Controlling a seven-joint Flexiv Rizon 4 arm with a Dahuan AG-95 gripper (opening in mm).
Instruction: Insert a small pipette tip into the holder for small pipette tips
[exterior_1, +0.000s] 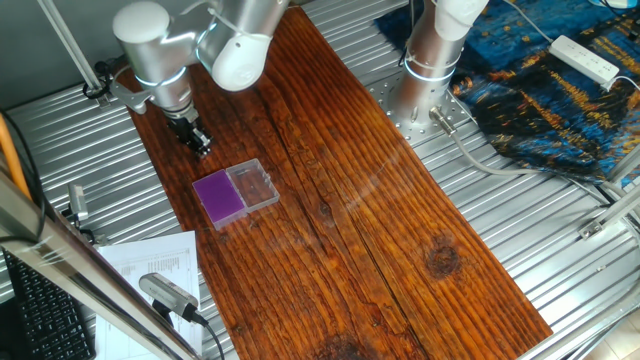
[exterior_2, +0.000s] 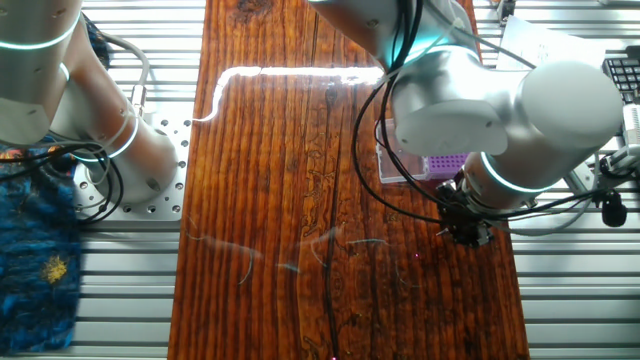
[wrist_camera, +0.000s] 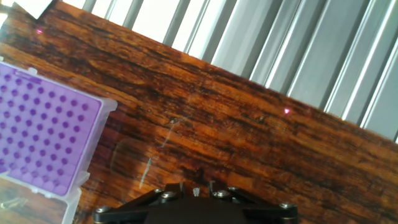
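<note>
- Spanning the metal-slat bench diagonally, wooden counter (exterior_1: 380, 200) carries everything; long stretch toward its near end looks free for moving, far-left part is where the work sits.
- Arm (exterior_1: 235, 40) hangs over far-left corner area of counter, wrist pointing down, likely staged for a descent onto the holder.
- Clear plastic box (exterior_1: 256, 184) joined to the purple block on its right side, lying flat near counter's left edge.
- Holder for small pipette tips (exterior_1: 219, 196) flat on counter close to left edge; hand view shows its hole grid face-up, so entry is from above. Papers lie just off that edge.
- Gripper (exterior_1: 199, 141) hovers above bare wood just beside the holder, not over it; needs a short sideways shift. Fingers appear drawn close together; judged gripping the tip.
- Small pipette tip (wrist_camera: 196, 191) seen only as a pale speck between the fingertips in hand view, pointing down at wood; too small to confirm firmly.
</note>
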